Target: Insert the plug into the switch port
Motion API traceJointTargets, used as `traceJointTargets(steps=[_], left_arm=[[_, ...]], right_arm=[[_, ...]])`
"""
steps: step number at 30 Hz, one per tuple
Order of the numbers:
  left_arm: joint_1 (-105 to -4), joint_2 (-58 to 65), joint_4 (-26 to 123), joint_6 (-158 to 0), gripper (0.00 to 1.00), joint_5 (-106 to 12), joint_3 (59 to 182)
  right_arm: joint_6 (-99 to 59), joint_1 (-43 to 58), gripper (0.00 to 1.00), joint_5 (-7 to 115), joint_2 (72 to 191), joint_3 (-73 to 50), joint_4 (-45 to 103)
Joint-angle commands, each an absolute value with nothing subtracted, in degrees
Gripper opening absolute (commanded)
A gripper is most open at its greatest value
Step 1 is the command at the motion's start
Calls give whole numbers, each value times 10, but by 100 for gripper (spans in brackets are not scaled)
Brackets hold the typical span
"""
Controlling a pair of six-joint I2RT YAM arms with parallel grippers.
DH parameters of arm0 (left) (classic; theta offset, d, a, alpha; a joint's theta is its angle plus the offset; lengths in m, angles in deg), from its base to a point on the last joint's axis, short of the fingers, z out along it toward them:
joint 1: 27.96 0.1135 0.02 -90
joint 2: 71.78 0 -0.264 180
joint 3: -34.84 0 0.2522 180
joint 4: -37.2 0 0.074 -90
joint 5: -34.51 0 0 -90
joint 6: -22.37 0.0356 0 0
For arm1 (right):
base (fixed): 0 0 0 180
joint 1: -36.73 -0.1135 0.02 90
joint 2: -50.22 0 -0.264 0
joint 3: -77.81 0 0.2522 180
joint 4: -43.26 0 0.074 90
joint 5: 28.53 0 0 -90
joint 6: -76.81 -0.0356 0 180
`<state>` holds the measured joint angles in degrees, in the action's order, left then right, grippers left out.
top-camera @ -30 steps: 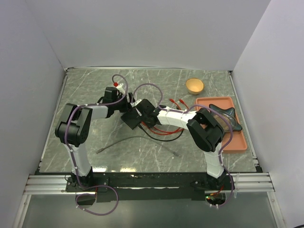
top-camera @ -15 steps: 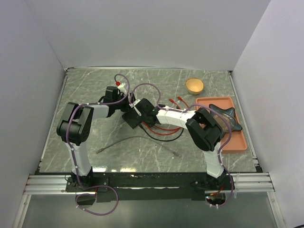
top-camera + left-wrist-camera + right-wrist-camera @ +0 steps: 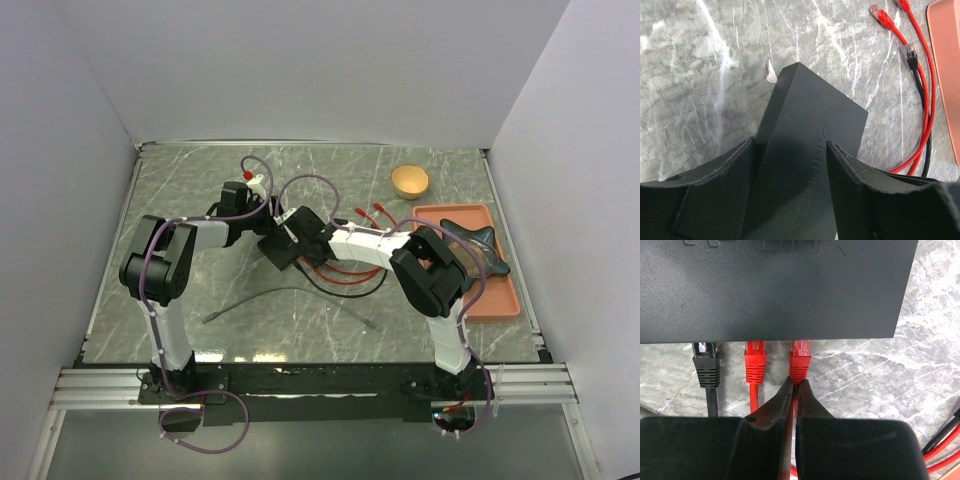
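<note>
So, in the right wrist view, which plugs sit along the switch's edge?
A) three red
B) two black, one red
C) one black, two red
C: a black plug, a middle red plug and a right red plug line the switch edge.

The left arm (image 3: 165, 262) and the right arm (image 3: 432, 272) are each built from white tubular links joined by chunky black motor housings. A thin purple cable (image 3: 300, 181) loops loosely along each arm, fixed on at intervals. The left pincer (image 3: 790, 145) and the right pincer (image 3: 795, 381) each have two matte black, wedge-shaped fingers with slightly rough edges.
</note>
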<state>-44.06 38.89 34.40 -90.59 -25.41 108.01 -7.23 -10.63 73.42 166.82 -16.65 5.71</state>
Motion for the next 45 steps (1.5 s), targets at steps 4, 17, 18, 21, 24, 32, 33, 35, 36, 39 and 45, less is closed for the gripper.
traceJointTargets(steps=[4, 17, 18, 21, 24, 32, 33, 35, 36, 39, 45], left_arm=[[-462, 392, 336, -912, 60, -123, 1070], [-475, 387, 329, -902, 59, -79, 1046], [-476, 385, 332, -899, 59, -78, 1046], [-485, 382, 349, -888, 56, -75, 1049], [-494, 383, 355, -886, 50, -73, 1049], [-508, 384, 330, -892, 45, -48, 1028], [-509, 383, 329, -891, 45, -45, 1027], [-516, 382, 331, -886, 44, -39, 1028], [-519, 380, 333, -881, 44, -36, 1030], [-532, 380, 346, -867, 43, -29, 1035], [-542, 387, 357, -851, 36, 3, 1034]], right_arm=[[-94, -101, 0, 683, 1672, -204, 177], [-100, -91, 0, 635, 1657, -217, 248], [-99, -91, 0, 632, 1659, -223, 248], [-98, -90, 0, 636, 1668, -247, 239], [-98, -89, 0, 640, 1668, -259, 242], [-96, -81, 0, 618, 1654, -259, 282], [-96, -79, 0, 616, 1653, -258, 287], [-96, -77, 0, 591, 1654, -258, 293], [-98, -75, 0, 587, 1655, -263, 306], [-97, -71, 0, 573, 1661, -267, 318], [-87, -66, 0, 537, 1653, -252, 353]])
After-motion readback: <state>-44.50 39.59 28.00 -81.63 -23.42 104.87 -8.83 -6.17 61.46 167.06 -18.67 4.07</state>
